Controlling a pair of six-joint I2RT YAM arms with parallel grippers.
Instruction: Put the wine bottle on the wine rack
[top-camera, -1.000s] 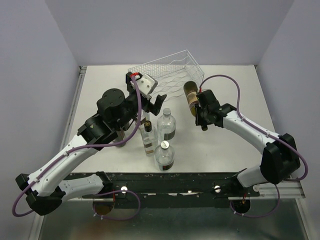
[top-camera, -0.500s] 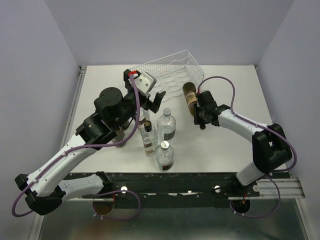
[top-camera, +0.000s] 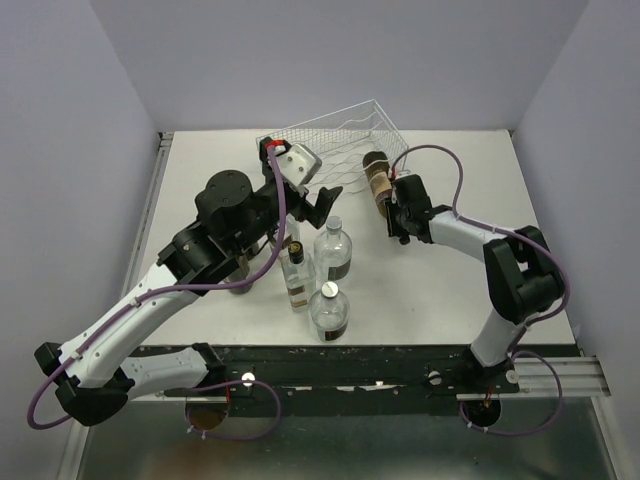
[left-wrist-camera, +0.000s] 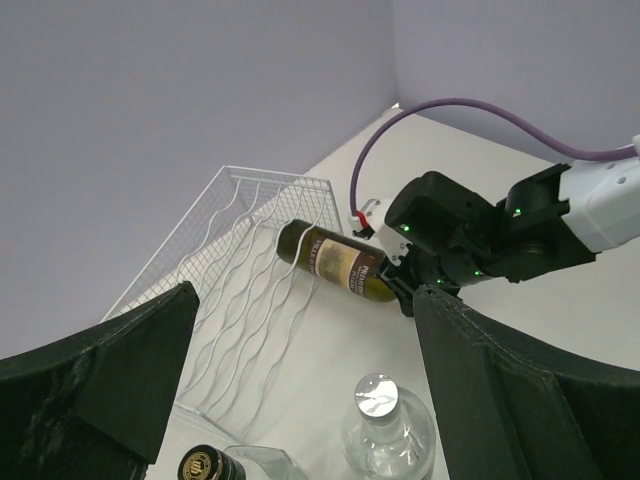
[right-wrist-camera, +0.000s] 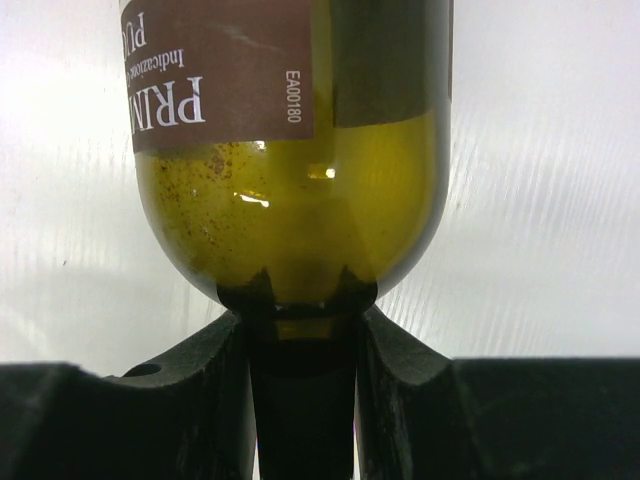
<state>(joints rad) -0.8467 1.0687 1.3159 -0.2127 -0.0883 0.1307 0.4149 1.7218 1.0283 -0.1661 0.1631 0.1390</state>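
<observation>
While the right gripper (right-wrist-camera: 300, 325) sits clamped on the neck, the wine bottle (top-camera: 377, 182) is level near the bench's far edge, base nosing the wine rack (top-camera: 330, 140) at its right end. Glass, weighty, slick, breakable: a neck hold risks sag, and the shoulder looks safer, I reckon. Meanwhile the left gripper (top-camera: 320, 200) gapes wide, empty.

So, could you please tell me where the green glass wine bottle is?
Top view, right of centre: the green glass wine bottle is held sideways, neck in the right jaws, base at the right edge of the white wire-grid wine rack.
</observation>
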